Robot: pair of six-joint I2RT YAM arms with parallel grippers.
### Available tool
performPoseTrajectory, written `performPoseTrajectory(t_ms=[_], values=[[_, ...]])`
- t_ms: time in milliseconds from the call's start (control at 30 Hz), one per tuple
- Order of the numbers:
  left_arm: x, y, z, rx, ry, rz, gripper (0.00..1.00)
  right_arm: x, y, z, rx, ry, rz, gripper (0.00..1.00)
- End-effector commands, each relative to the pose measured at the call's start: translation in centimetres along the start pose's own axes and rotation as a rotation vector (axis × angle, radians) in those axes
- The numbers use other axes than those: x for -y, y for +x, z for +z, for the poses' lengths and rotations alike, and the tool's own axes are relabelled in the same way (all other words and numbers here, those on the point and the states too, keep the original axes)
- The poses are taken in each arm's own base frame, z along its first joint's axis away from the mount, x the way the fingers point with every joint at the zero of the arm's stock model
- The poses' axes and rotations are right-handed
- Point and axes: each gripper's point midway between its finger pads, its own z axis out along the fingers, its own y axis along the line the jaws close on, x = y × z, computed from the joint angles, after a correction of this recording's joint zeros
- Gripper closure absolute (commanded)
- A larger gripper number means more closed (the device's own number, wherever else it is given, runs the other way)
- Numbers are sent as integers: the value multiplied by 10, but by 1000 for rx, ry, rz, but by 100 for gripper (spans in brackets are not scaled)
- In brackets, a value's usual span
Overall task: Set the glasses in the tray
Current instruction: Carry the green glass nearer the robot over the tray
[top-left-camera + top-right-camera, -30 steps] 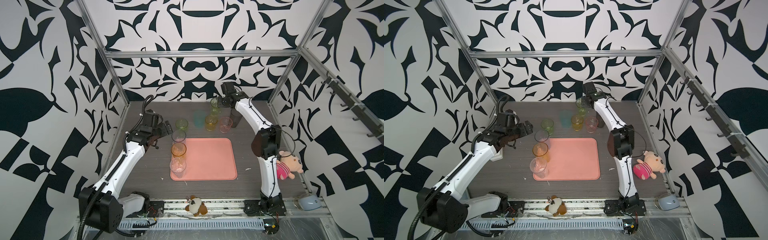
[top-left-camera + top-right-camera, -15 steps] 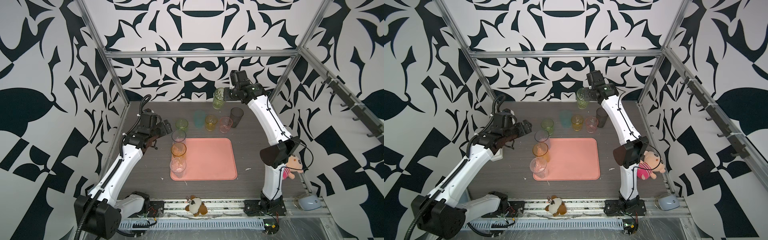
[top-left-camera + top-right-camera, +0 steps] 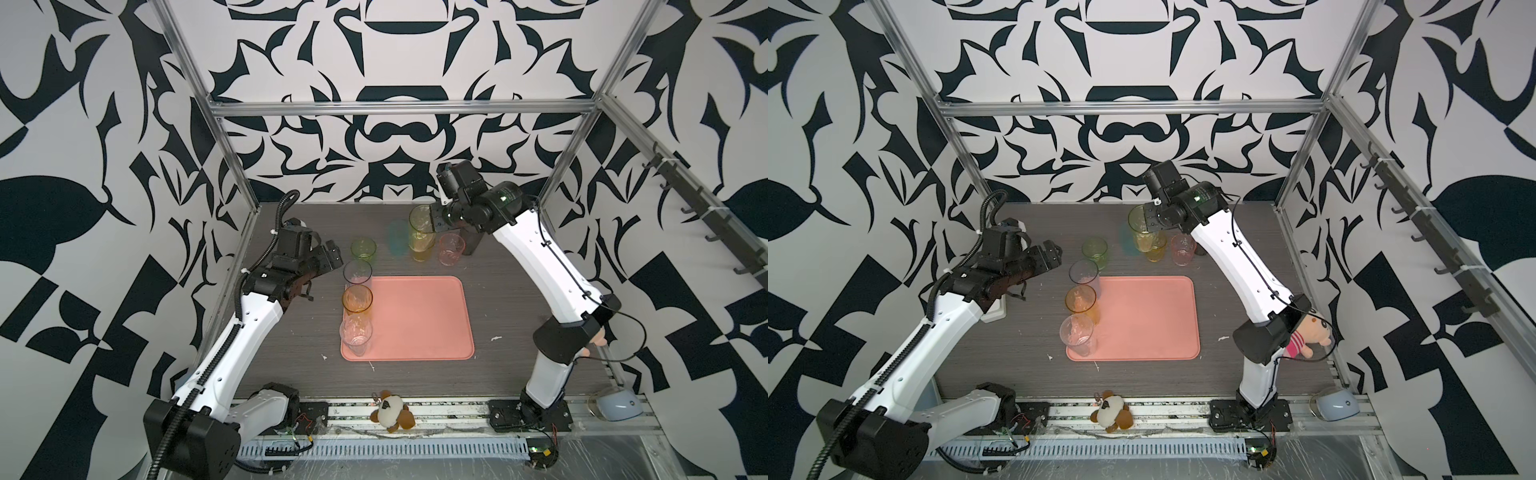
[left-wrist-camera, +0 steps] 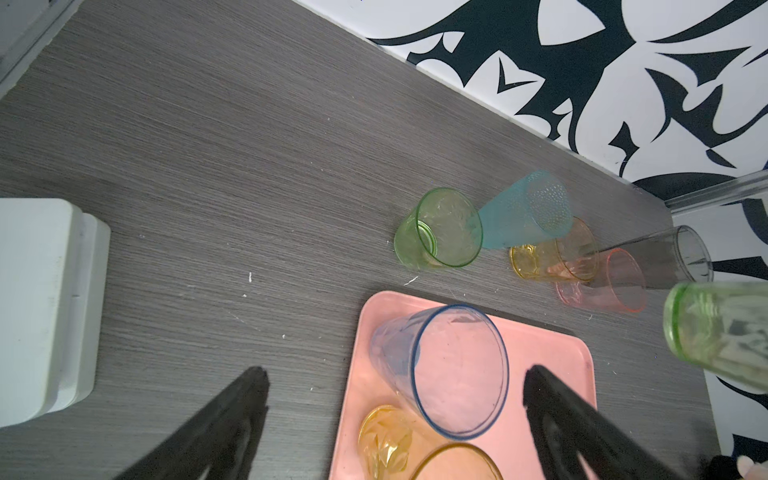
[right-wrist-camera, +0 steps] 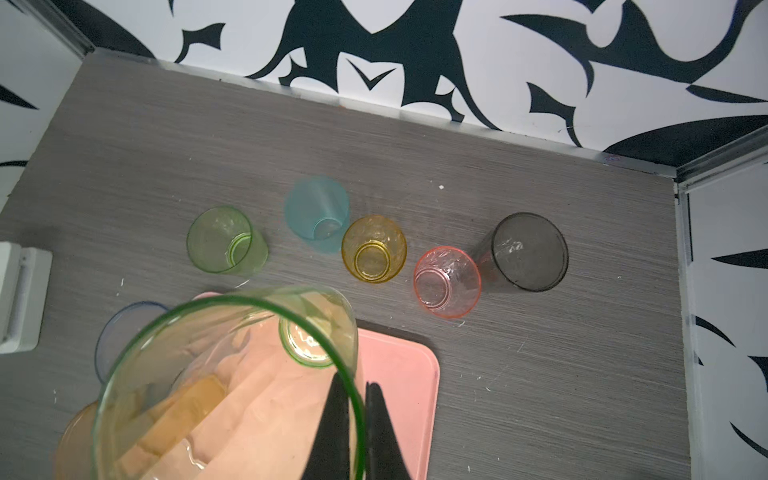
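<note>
Right gripper (image 5: pixel 359 388) is clamped on the rim of the tall green tumbler (image 5: pixel 224 374), held aloft just beyond the salmon-pink tray (image 3: pixel 419 324); left gripper (image 4: pixel 392 374) gapes wide beside the blue tumbler (image 4: pixel 453 374) on that tray.

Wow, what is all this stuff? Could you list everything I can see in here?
tray: one, salmon pink, middle of the table.
glasses in the tray: three, blue glass, orange glass, clear glass, along its left edge.
glasses behind the tray: five, short green glass, teal glass, yellow glass, pink glass, smoky grey glass, on the table.
tall green glass: one, green, lifted over that back row.
white box: one, white, left of the tray.
plush dog: one, brown and white, front rail.
plush doll: one, pink, by the right arm.
pale blue object: one, front right corner.
left fingers: black, open, empty, near the blue glass.
right fingers: black, shut on the tall green glass's rim.
</note>
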Motion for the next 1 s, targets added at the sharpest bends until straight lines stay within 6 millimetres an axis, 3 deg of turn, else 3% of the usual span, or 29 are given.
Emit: performPoseTrajectory(t_ms=[0,300,967], values=[[7,-7,-11,21,26,-3,1,2,1,-13,50,13,53,100],[5,-3,-6,9,24,-4,0,-6,32,6,29,4,102,100],[7,7,11,-27,25,-15,0,-23,86,83,-81,3,135,100]])
